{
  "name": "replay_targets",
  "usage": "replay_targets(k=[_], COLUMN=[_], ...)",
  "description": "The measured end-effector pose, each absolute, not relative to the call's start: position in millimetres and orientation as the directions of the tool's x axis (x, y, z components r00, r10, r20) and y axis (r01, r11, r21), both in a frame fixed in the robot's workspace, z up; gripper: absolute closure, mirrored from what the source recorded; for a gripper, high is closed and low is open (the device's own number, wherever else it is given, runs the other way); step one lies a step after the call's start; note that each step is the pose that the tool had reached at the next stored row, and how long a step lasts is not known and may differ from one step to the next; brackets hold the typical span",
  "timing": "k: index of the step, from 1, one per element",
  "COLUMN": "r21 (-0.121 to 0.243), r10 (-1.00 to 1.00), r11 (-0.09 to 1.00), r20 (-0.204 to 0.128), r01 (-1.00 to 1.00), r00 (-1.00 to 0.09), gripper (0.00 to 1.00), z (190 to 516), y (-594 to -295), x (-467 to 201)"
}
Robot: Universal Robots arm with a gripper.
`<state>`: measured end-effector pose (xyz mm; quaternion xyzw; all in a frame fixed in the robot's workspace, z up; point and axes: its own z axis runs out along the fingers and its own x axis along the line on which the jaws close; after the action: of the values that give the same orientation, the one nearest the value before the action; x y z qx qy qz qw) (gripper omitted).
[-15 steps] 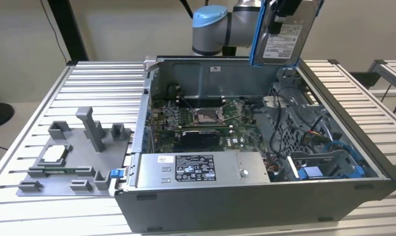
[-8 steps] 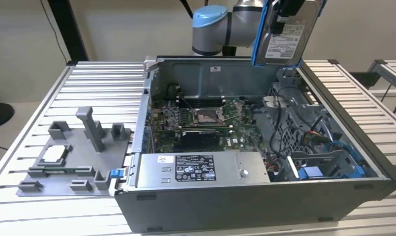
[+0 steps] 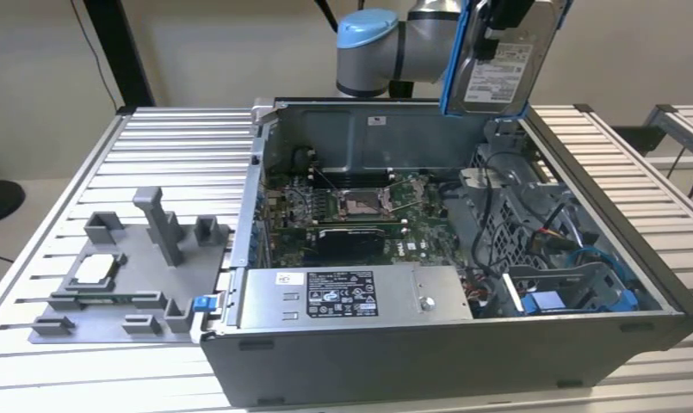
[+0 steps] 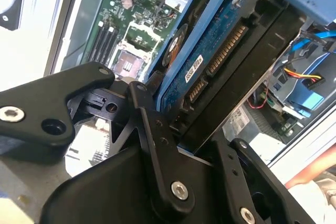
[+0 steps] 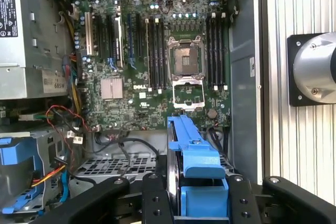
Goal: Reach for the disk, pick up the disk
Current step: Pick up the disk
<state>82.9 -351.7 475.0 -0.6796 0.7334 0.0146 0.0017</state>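
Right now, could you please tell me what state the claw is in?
Claw: shut on the flat silver-grey metal disk with blue plastic rails, held above the open grey computer case.

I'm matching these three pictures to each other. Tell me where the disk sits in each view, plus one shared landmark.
Exterior view: the disk hangs at top, above the open case, held by the end effector.
Second wrist view: disk upper centre.
First wrist view: disk's blue rail at lower centre.
Shared landmark: the motherboard.
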Motion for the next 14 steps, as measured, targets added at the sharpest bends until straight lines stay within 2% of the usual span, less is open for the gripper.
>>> replay_targets(k=[14], r21=[0.019], r10=[-0.997], r11=[0.076], r20=[-0.022], r01=[-0.997], r00=[-0.076], gripper=[1.00], z=[474.3], y=[-368.0], x=[82.9])
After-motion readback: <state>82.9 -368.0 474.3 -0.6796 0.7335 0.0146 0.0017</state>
